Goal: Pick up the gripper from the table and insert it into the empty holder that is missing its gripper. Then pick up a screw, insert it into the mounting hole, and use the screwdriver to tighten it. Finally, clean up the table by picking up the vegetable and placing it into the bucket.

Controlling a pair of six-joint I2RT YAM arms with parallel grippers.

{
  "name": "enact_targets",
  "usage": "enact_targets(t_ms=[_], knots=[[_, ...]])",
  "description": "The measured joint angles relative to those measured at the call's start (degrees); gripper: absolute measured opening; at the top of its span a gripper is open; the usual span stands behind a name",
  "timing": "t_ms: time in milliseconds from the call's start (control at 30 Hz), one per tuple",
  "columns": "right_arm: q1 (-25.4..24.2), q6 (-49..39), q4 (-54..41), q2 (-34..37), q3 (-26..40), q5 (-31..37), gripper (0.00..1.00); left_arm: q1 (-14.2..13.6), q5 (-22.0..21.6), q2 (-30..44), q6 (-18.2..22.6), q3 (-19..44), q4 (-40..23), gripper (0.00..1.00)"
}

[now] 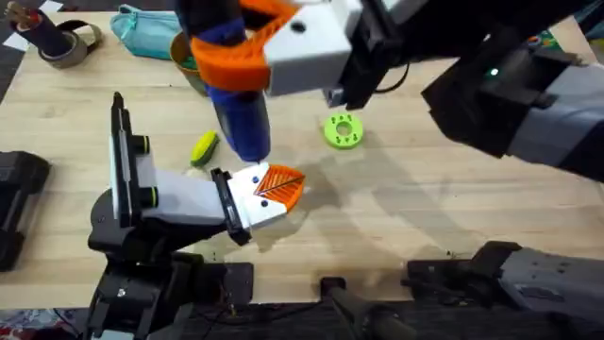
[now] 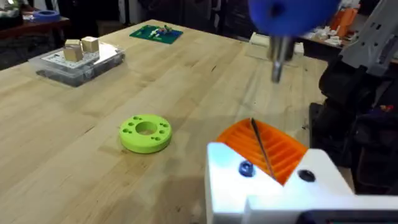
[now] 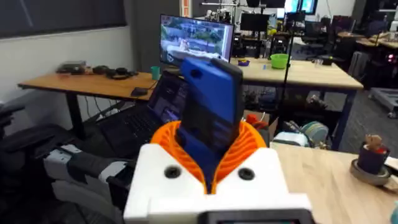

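Observation:
My right gripper (image 1: pixel 241 57) reaches in from the right, shut on the blue screwdriver (image 1: pixel 238 118), which hangs tip down. In the right wrist view the screwdriver (image 3: pixel 211 106) stands between the orange pads (image 3: pixel 249 146). My left gripper (image 1: pixel 294 182) lies low over the table just below the tip, its orange pads pressed together. In the left wrist view the metal tip (image 2: pixel 278 59) hovers above that gripper (image 2: pixel 254 124); a bluish screw head (image 2: pixel 247 168) sits in one hole of its white body. The yellow-green vegetable (image 1: pixel 204 147) lies left of the screwdriver. The mustard bucket (image 1: pixel 181 52) is partly hidden behind my right gripper.
A round green disc with holes (image 1: pixel 343 130) lies right of the screwdriver. A teal pouch (image 1: pixel 146 28) and a tape roll (image 1: pixel 68 42) sit at the far left. A clear box with wooden blocks (image 2: pixel 78 59) and a green board (image 2: pixel 155 32) rest farther off.

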Motion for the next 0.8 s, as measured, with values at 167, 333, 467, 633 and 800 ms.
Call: enact_targets(t_ms=[167, 333, 467, 633, 800], knots=[[0.72, -0.08, 0.72, 0.00, -1.72, 0.86, 0.026, 0.00, 0.00, 0.00, 0.00, 0.00, 0.00, 0.009], [1.02, -0.27, 1.87, -0.01, -3.14, 1.38, 0.026, 0.00, 0.00, 0.01, 0.01, 0.00, 0.00, 0.009], [1.37, -0.62, 1.88, 0.01, -3.48, 1.75, 0.026, 0.00, 0.00, 0.00, 0.02, 0.00, 0.00, 0.009], [1.55, -0.95, 2.32, 0.01, -3.49, 1.97, 0.026, 0.00, 0.00, 0.00, 0.02, 0.00, 0.00, 0.009], [1.66, -1.92, 2.33, 0.02, -3.50, 2.16, 0.026, 0.00, 0.00, 0.00, 0.01, 0.00, 0.00, 0.009]])
